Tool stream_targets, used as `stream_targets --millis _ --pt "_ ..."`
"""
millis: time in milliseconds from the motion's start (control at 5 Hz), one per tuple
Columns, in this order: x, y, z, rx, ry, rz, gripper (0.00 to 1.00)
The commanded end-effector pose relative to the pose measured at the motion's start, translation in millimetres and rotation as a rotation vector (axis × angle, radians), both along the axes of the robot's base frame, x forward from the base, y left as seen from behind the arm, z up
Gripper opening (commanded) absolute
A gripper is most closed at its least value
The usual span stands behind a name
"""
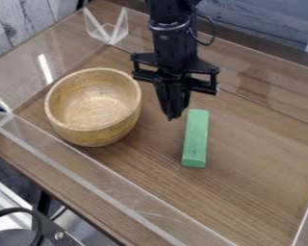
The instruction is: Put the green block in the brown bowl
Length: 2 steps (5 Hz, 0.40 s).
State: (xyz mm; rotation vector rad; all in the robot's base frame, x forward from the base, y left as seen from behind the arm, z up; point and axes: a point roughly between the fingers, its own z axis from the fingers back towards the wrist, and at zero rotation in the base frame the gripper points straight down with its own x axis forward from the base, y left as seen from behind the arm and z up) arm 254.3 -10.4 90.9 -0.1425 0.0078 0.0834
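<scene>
The green block (pixel 195 137) lies flat on the wooden table, a long bright green bar running near to far, right of the brown bowl (pixel 92 105). That bowl, round and tan with visible grain, sits upright at the left with nothing inside. My gripper (pixel 173 112) hangs from the black arm between the two, its fingers pressed together into a point that holds nothing. The tip hovers just left of the block's far end, slightly above the table.
Clear acrylic walls (pixel 66 183) fence the table at the front and left. A clear plastic stand (pixel 108 26) sits at the back left. Bare wood lies right of the block and in front of it.
</scene>
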Motion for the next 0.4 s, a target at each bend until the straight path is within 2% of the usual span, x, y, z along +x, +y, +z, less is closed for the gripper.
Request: stream_targets --millis 0,200 --pt "11.2 -2.2 13.7 -0.005 -0.054 -0.014 0.0" --pt "12.2 -3.0 14.0 -0.007 -0.053 -0.016 0.0"
